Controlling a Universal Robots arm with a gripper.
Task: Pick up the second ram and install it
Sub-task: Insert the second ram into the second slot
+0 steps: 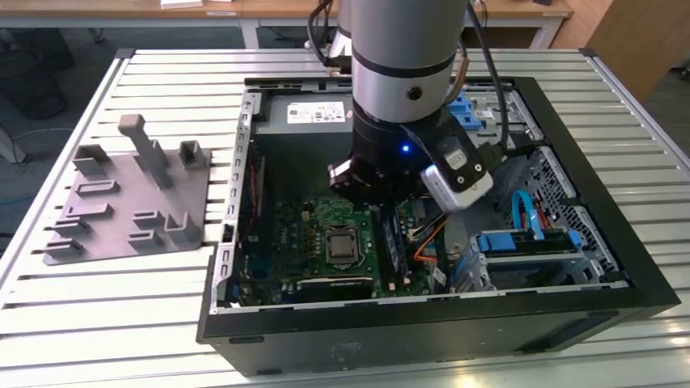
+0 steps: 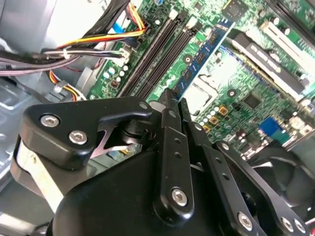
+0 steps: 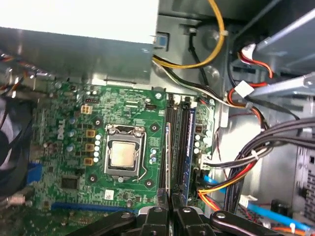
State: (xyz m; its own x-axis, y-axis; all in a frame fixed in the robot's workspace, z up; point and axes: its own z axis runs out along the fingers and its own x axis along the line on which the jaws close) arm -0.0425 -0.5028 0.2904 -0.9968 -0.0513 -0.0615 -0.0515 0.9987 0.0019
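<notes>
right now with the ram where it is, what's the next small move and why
Probably a slow straight push down. The fingers are shut on the second ram, which stands edge-on along the black slots beside the processor socket; whether it is already seated I cannot tell.

"DELL" readable on the motherboard; white label [image 1: 307,115] illegible
</notes>
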